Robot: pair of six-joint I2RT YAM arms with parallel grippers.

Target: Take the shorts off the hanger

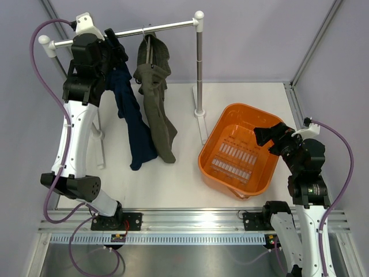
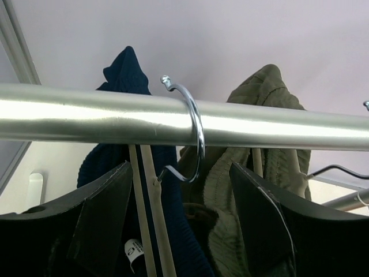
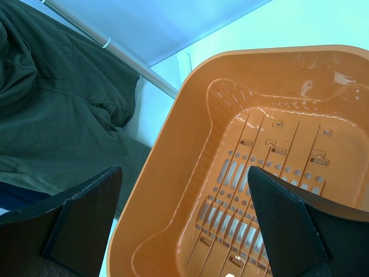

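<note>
The olive-green shorts (image 1: 157,98) hang bunched from the rack bar (image 1: 167,26), next to a navy garment (image 1: 131,118). My left gripper (image 1: 115,51) is raised to the bar at the navy garment's top. In the left wrist view a chrome hanger hook (image 2: 198,130) loops over the bar (image 2: 86,118). Its cream neck (image 2: 151,219), navy cloth and a fold of the shorts (image 2: 262,92) lie between the spread fingers (image 2: 106,213), which touch nothing. My right gripper (image 1: 264,136) hovers open over the orange basket (image 1: 219,138), with nothing in it. The shorts (image 3: 57,109) show at the right wrist view's left.
The rack's upright post (image 1: 199,69) stands between the garments and the basket. The basket's slotted floor (image 3: 271,173) lies under my right gripper (image 3: 184,225). A second thin hanger wire (image 2: 340,170) shows at the far right of the bar. Frame rails border the white table.
</note>
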